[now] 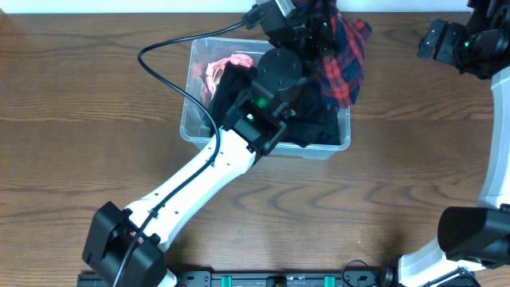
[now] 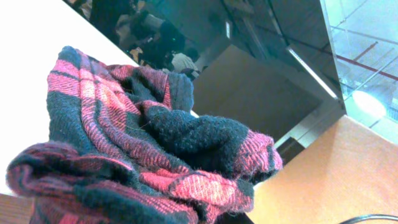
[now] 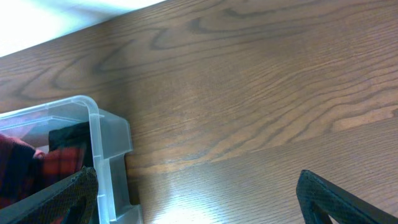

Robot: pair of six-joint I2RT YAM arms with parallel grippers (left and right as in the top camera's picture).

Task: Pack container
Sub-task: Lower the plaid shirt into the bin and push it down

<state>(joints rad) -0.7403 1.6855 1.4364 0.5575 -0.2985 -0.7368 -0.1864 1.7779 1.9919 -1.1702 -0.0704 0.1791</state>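
Note:
The clear plastic container (image 1: pixel 188 127) stands mid-table; its corner also shows in the right wrist view (image 3: pixel 107 149). It holds a pink garment (image 1: pixel 226 67) and a black garment (image 1: pixel 323 127). My left gripper (image 1: pixel 309 30) is over the container's back edge, shut on a red and navy plaid cloth (image 1: pixel 344 60) that hangs partly over the back right corner. In the left wrist view the plaid cloth (image 2: pixel 124 155) covers the jaws. My right gripper (image 1: pixel 432 40) is open and empty to the right of the container, with its fingers wide apart over bare wood (image 3: pixel 199 205).
The wooden table (image 1: pixel 80 119) stretches left, right and in front of the container. The right arm's base (image 1: pixel 478 239) stands at the front right. A black cable (image 1: pixel 159 72) loops from the left arm over the container's left side.

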